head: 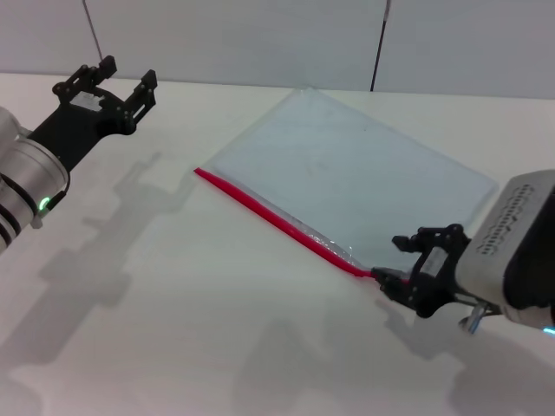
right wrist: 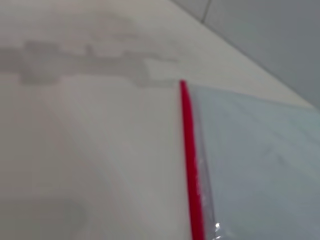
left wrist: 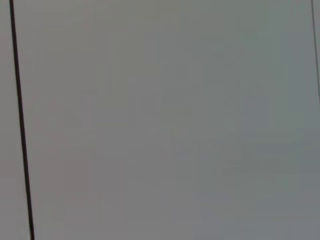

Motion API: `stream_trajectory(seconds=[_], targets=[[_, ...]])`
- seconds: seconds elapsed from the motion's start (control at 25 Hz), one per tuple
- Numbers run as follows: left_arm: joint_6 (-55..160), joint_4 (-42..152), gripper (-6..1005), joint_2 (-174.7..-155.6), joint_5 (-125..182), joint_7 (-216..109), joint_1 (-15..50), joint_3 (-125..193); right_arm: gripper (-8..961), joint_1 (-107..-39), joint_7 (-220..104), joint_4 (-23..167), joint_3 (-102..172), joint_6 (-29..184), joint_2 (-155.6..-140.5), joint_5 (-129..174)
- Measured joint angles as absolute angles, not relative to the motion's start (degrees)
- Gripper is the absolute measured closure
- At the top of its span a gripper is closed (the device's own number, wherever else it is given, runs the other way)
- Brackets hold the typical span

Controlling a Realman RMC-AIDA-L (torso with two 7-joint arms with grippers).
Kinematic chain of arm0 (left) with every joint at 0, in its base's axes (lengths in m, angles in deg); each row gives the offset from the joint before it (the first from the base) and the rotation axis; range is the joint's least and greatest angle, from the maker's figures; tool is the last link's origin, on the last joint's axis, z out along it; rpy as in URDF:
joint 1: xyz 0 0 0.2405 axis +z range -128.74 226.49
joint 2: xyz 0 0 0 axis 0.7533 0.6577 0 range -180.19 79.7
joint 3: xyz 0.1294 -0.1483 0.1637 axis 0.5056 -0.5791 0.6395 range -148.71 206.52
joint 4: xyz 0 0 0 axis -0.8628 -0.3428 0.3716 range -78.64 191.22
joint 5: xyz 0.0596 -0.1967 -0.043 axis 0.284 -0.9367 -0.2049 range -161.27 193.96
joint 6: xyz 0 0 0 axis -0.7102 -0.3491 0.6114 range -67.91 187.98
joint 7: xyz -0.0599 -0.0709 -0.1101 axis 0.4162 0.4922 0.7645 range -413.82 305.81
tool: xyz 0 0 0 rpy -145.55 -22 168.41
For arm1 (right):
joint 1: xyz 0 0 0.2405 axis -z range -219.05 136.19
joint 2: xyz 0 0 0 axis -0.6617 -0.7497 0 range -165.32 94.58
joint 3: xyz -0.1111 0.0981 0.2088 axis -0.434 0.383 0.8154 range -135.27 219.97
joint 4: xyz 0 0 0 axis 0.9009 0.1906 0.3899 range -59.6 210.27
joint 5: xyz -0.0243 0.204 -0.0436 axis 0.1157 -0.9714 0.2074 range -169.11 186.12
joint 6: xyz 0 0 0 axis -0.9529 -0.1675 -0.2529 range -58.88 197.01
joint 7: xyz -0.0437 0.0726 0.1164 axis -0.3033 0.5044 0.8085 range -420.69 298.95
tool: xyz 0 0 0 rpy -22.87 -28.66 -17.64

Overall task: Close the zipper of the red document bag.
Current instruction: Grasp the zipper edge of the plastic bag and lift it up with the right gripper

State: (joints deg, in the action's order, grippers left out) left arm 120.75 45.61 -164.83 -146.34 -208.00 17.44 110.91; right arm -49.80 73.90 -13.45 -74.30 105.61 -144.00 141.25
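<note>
The red document bag point(head: 355, 178) lies flat on the white worktop point(head: 173, 303), turned at an angle so that one corner points toward the far edge of the worktop, near the grey wall point(head: 260, 35), and its body spreads toward the right side. Its zipper point(head: 277, 221) runs along the long edge that faces the open middle of the worktop, a thin red strip slanting from a corner near the middle of the worktop down toward the near right. The right gripper point(head: 401, 264) sits low over the worktop at the near-right end of that strip, touching or just beside the end of the zipper; its black fingers point(head: 425, 238) stand a little apart around that end, but whether they actually have hold of the slider cannot be told from these views. The right wrist view looks along the zipper point(right wrist: 190, 165), with the pale plastic of the bag point(right wrist: 260, 160) on one side and bare worktop point(right wrist: 90, 150) on the other. The left gripper point(head: 128, 76) is held up above the far-left part of the worktop, well apart from the bag, its fingers spread wide with nothing between them. The left wrist view shows only the wall point(left wrist: 170, 120) and a dark seam point(left wrist: 20, 120).
</note>
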Motion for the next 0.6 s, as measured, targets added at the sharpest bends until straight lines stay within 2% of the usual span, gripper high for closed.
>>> stream_trajectory(seconds=[0.12, 0.2, 0.24, 0.32, 0.52, 0.6], targets=[[120.7, 45.7, 365, -164.73, -146.3, -208.1, 17.5, 110.9, 447, -48.6, 68.7, -13.3, -69.8, 110.5, -148.31, 143.4], [120.7, 45.7, 365, -164.69, -146.3, -208.1, 17.5, 110.9, 446, -48.0, 67.5, -13.0, -67.9, 112.2, -150.49, 146.7], [120.7, 45.6, 366, -164.69, -146.3, -208.1, 17.6, 110.9, 445, -47.8, 67.5, -13.0, -67.5, 112.6, -151.07, 148.2], [120.7, 45.5, 366, -164.68, -146.3, -208.1, 17.6, 110.9, 444, -47.9, 68.2, -12.8, -67.5, 113.1, -151.36, 150.4], [120.7, 45.3, 367, -164.59, -146.3, -208.1, 17.6, 110.8, 349, -48.7, 68.5, -12.0, -67.8, 113.3, -151.28, 151.0], [120.7, 45.3, 368, -164.59, -146.3, -208.1, 17.6, 110.8, 339, -48.7, 68.3, -12.0, -67.8, 113.7, -151.3, 151.1]])
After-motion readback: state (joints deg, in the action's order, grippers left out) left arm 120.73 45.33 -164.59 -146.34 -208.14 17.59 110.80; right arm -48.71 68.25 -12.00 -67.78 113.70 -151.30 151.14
